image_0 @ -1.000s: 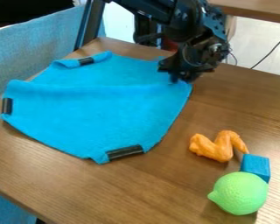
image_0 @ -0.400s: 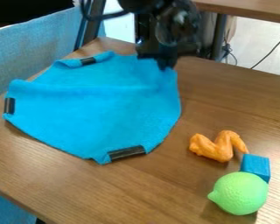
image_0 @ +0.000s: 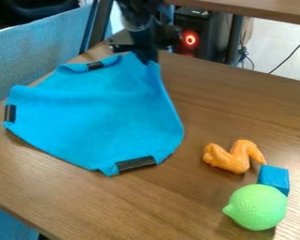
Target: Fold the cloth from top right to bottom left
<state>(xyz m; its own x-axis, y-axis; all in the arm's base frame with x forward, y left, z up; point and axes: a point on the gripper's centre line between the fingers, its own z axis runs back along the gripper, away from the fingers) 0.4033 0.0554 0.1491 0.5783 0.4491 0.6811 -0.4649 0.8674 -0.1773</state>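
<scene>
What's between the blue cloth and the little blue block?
In the camera view, an orange wing-shaped toy lies on the wooden table between the cloth and the block.

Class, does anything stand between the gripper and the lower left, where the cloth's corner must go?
Nothing visible does: from the gripper, the way crosses only the blue cloth. The chicken wing, blue block and lime lie off right.
</scene>
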